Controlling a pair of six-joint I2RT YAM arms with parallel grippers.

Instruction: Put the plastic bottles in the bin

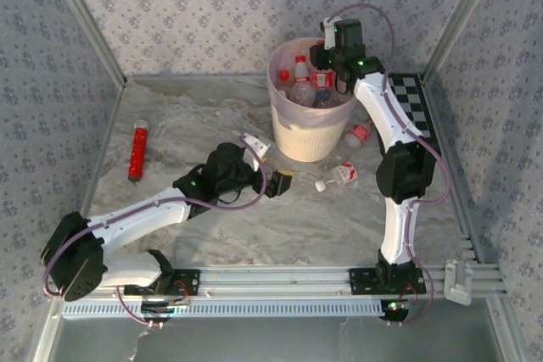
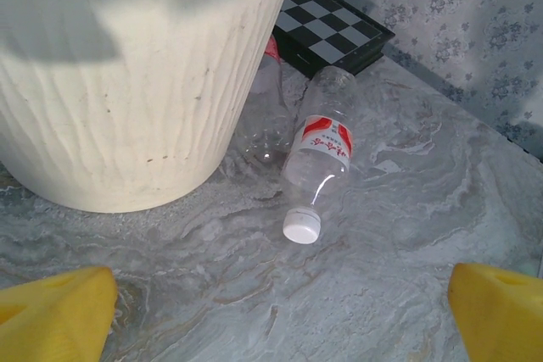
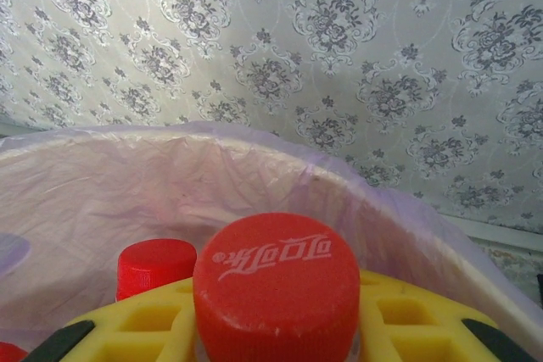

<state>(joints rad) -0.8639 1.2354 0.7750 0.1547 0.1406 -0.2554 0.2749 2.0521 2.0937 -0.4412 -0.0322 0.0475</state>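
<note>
The cream-white bin [image 1: 307, 129] with its lilac liner stands at the table's far middle and holds several plastic bottles [image 1: 300, 82]. My right gripper [image 1: 326, 74] hangs over the bin's right side, shut on a red-capped bottle [image 3: 276, 281] between its yellow fingers [image 3: 144, 324]. Beside it a second red cap [image 3: 155, 264] pokes up inside the liner [image 3: 170, 175]. My left gripper [image 1: 284, 184] is open well above the table, its yellow fingertips [image 2: 55, 315] wide apart. A white-capped bottle [image 2: 318, 154] lies ahead of it, beside the bin wall [image 2: 127, 82], and a red-labelled clear one [image 2: 267, 116] lies behind that.
The long red tube [image 1: 137, 152] rests at the far left. The chequered board [image 1: 416, 103] lies along the right wall. Patterned walls close in the table on three sides.
</note>
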